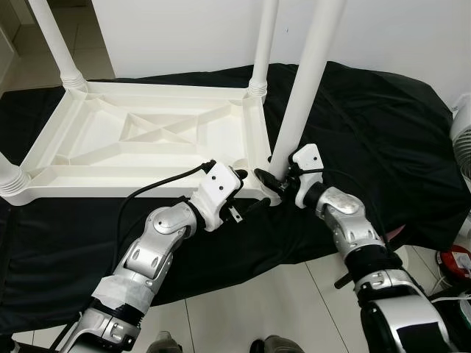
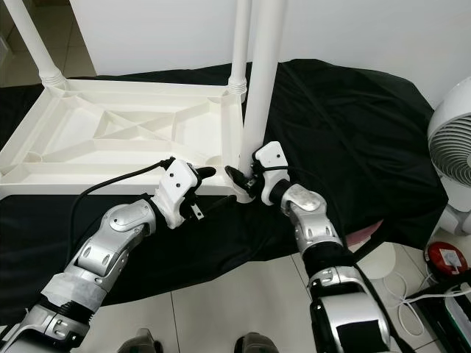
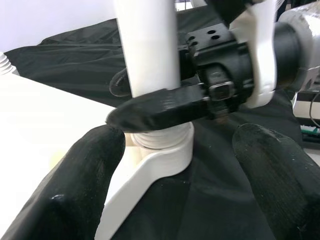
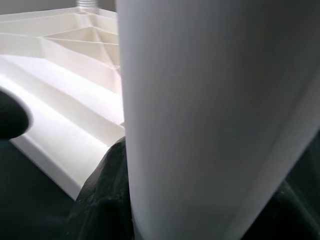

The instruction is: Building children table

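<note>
Four table legs (image 1: 305, 81) (tops cropped)

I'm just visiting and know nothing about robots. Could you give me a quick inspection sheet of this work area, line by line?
Surface: black cloth spread over the work area, with pale floor tiles in front.
Job's things: white plastic tabletop lying upside down; legs stand in its corners. The near-right leg sits in its corner socket.
Clutter: nothing seen on the cloth.
Grippers: right gripper is clamped on the near-right leg just above the socket; left gripper is open, beside the same corner.
Cables: black cable loops from the left wrist; white cords lie on the floor.
Surroundings: white wall, white fan, red item on the floor.
</note>
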You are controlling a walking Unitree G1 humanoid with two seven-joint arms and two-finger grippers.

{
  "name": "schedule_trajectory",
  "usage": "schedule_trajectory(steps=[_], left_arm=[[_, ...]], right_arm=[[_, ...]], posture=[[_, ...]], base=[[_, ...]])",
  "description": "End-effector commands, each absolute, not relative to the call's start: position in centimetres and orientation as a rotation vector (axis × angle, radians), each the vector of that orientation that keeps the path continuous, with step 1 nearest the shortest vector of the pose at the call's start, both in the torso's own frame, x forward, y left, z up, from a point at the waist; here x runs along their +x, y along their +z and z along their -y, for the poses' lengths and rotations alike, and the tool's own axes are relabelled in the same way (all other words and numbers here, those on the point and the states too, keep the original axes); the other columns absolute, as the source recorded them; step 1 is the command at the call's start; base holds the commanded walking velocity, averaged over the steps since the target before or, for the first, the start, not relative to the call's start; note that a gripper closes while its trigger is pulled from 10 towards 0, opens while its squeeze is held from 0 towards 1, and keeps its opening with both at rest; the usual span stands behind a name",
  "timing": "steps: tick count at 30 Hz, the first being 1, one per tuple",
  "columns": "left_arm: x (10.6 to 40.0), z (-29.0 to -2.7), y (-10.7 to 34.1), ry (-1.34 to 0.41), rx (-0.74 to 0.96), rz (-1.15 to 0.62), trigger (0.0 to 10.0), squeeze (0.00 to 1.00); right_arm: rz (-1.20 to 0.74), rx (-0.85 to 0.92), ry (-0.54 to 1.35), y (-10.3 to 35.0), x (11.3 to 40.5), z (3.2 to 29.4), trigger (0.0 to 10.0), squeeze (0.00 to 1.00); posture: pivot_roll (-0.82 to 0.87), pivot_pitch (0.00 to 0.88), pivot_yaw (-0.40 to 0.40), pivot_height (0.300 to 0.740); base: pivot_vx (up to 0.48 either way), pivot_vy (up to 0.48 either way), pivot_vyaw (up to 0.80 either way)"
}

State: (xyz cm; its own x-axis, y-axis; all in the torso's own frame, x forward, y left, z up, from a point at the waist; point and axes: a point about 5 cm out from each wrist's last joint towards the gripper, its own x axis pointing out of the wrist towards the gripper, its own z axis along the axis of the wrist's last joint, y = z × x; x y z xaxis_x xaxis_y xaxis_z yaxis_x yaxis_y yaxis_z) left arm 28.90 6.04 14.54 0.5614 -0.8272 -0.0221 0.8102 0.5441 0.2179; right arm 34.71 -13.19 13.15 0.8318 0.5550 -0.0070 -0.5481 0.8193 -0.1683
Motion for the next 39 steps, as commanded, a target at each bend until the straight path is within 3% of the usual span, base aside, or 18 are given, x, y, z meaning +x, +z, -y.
schedule_trajectory(steps=[1,9,12,14,24,25,37,38,39], left_arm=[[28.5,-5.8,14.0,-1.001,0.222,0.072,10.0,0.0],[28.3,-5.8,13.6,-1.0,0.22,0.065,10.0,0.0],[28.0,-5.8,13.4,-1.0,0.215,0.055,10.0,0.0],[27.9,-5.8,13.3,-1.0,0.213,0.053,10.0,0.0],[27.6,-5.9,13.0,-0.999,0.216,0.045,10.0,0.0],[27.5,-5.9,13.0,-0.995,0.217,0.042,10.0,0.0],[27.5,-6.1,13.1,-0.986,0.217,0.048,10.0,0.0],[27.7,-6.1,13.3,-0.976,0.209,0.057,10.0,0.0],[27.8,-6.2,13.4,-0.97,0.204,0.065,10.0,0.0]], right_arm=[[0.024,-0.148,0.478,12.9,34.7,13.6,10.0,0.0],[0.029,-0.082,0.334,13.0,34.5,12.2,10.0,0.0],[0.007,-0.007,0.072,12.3,33.3,9.8,10.0,0.0],[-0.011,0.033,0.02,12.0,32.9,9.2,10.0,0.0],[0.014,0.012,0.096,12.6,32.3,7.6,10.0,0.0],[0.034,0.035,0.106,12.9,32.1,7.7,10.0,1.0],[0.078,0.02,0.066,13.1,31.3,10.1,10.0,1.0],[0.084,0.01,0.066,12.9,31.0,10.7,10.0,0.0],[0.086,0.006,0.068,12.6,30.6,11.1,10.0,0.0]], posture=[[0.01,0.0,-0.008,0.74],[0.01,0.0,-0.007,0.74],[0.01,0.0,-0.016,0.74],[0.01,0.0,-0.016,0.74],[0.02,0.0,-0.026,0.74],[0.03,0.0,-0.027,0.74],[0.03,0.0,-0.029,0.74],[0.03,0.0,-0.029,0.74],[0.02,0.0,-0.03,0.74]], base=[[0.0,0.0,0.0],[0.0,0.0,0.0],[0.0,0.0,0.0],[0.0,0.0,0.0],[0.0,0.0,0.0],[0.0,0.0,0.0],[0.0,0.0,0.0],[0.0,0.0,0.0],[0.0,0.0,0.0]])
